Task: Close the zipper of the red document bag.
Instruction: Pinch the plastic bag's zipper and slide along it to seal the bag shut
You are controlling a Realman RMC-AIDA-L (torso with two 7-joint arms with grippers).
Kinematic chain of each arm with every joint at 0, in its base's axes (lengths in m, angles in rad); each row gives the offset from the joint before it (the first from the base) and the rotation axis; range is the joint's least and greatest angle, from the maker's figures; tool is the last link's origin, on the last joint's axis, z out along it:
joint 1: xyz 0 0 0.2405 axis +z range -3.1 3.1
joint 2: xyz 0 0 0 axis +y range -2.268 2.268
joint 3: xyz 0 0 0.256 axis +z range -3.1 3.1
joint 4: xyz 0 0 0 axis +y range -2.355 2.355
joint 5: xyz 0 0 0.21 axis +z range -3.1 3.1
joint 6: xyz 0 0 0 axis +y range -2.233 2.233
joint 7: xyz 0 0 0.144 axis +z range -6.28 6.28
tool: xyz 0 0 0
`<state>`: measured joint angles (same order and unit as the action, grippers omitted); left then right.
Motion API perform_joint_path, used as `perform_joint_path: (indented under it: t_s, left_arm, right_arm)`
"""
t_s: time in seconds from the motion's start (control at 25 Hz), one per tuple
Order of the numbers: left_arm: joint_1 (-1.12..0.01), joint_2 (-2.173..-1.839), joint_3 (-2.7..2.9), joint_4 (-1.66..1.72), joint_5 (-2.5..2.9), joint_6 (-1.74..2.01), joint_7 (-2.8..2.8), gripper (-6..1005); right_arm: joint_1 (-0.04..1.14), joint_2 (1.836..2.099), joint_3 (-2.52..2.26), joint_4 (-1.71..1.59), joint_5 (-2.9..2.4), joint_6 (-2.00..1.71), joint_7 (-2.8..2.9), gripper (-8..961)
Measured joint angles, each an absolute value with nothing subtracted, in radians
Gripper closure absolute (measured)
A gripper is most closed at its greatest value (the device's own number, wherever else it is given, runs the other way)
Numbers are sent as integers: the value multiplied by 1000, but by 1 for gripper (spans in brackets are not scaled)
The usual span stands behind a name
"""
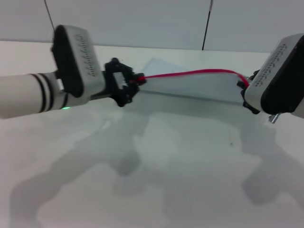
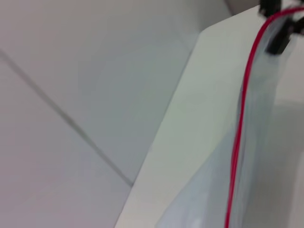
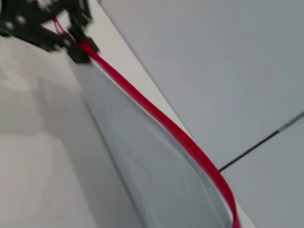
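The red document bag (image 1: 199, 88) is held up off the white table, stretched between both grippers, its pale translucent sheet hanging below the zipper (image 1: 190, 72). My left gripper (image 1: 135, 81) is shut on the zipper's left end. At the other end, my right gripper (image 1: 245, 88) pinches the bag's corner, half hidden behind its own wrist. In the left wrist view the zipper (image 2: 240, 118) runs away to the right gripper (image 2: 280, 28). From the right wrist, the zipper (image 3: 156, 116) leads along the bag (image 3: 142, 161) to the left gripper (image 3: 71, 38).
The white table (image 1: 142, 166) stretches in front of the bag and carries only the arms' shadows. A grey panelled wall (image 1: 142, 23) with dark seams rises just behind the table's far edge.
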<state>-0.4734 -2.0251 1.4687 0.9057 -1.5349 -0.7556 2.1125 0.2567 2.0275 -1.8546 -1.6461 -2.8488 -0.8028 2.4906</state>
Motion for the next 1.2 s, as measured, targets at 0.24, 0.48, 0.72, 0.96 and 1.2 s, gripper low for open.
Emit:
perform_joint_path:
  t_s: [0.24, 0.48, 0.72, 0.96, 1.2]
  left_arm:
    - [-436, -2025, 1403, 911, -1531, -757, 2114, 920]
    - [-422, -2024, 1385, 917, -1530, -754, 2115, 923]
    - [-423, -2026, 1381, 917, -1528, -751, 2115, 922]
    - [-421, -2026, 1380, 917, -1528, -750, 2115, 922]
    - [-418, -2026, 1380, 914, -1528, -750, 2115, 921]
  right_arm:
    - [247, 2028, -1827, -1647, -2849, -802, 2491, 848]
    - [243, 2028, -1818, -1645, -2849, -801, 2489, 845]
    - [244, 2027, -1813, -1638, -2849, -801, 2486, 843]
    - [241, 2027, -1804, -1632, -2849, -800, 2485, 841]
    - [239, 2028, -1804, -1629, -2849, -794, 2484, 839]
